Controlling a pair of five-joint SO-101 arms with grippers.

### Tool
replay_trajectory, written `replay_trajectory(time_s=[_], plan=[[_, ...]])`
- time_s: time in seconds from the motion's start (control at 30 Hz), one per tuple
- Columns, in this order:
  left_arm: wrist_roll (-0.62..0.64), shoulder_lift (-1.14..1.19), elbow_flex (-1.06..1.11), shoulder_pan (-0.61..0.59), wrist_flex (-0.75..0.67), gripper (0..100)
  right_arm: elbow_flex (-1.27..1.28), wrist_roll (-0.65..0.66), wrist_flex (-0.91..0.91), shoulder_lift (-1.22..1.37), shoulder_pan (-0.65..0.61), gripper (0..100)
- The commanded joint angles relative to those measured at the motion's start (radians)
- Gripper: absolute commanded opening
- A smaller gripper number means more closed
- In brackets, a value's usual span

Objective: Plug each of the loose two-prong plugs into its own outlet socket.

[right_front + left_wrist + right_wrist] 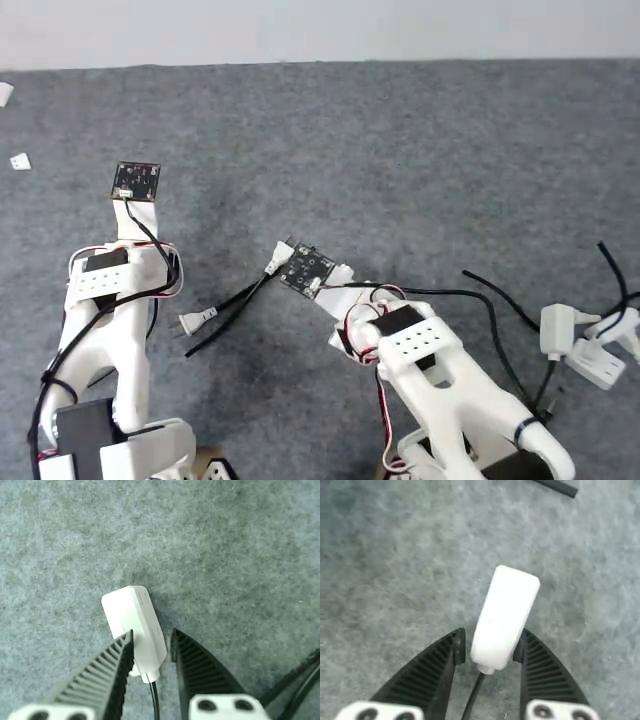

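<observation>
White socket block sits clamped in left end effector (151, 634), second white socket block clamped in right end effector (493, 632).

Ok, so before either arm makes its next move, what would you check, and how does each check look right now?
1. Hold of the right gripper on its white corded block: ok, a finger on each side.
2. Hold of the left gripper on the second white block: ok, fingers close against it.
3. Whereabouts of the loose two-prong plug: ok, lying unheld on the grey mat.
4. Which face of the held blocks has the slots: cannot tell.
5. Are the black cords out of the way: not ok, they trail from the plug toward the right gripper and may snag.
6. Are the white pieces at the right edge already plugged together: cannot tell.
</observation>
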Motion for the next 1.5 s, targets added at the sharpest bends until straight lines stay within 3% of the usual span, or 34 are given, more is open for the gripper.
replay_trajectory(time_s=[0.0, 0.07, 0.23, 0.4, 0.6, 0.7, 0.77, 0.9, 1.0, 1.33, 1.47], plan=[[-0.008, -0.005, -0.033, 0.005, -0.002, 12, -0.049, 0.003, -0.031, 0.004, 0.050, 5.3], [-0.008, -0.005, -0.033, 0.005, -0.002, 12, -0.052, 0.002, -0.054, 0.002, 0.093, 0.2], [-0.008, -0.005, -0.033, 0.005, -0.002, 12, -0.130, -0.140, 0.036, -0.008, 0.101, 1.0], [-0.008, -0.005, -0.033, 0.006, -0.003, 12, -0.255, -0.325, 0.216, 0.004, -0.044, 0.9], [-0.008, -0.005, -0.033, 0.006, -0.003, 12, -0.259, -0.485, 0.243, 0.041, -0.265, 1.3], [-0.008, -0.005, -0.033, 0.006, -0.003, 12, -0.262, -0.486, 0.177, 0.143, -0.280, 2.5], [-0.008, -0.005, -0.033, 0.006, -0.003, 12, -0.270, -0.459, 0.130, 0.223, -0.226, 7.3], [-0.008, -0.005, -0.033, 0.006, -0.003, 12, -0.394, -0.442, 0.236, 0.332, -0.185, 19.5], [-0.008, -0.005, -0.033, 0.006, -0.003, 12, -0.420, -0.440, 0.240, 0.369, -0.160, 21.2], [-0.008, -0.005, -0.033, 0.006, -0.003, 12, -0.436, -0.339, 0.289, 0.194, -0.125, 17.3], [-0.008, -0.005, -0.033, 0.006, -0.003, 12, -0.434, -0.321, 0.314, 0.104, -0.081, 23.7]])
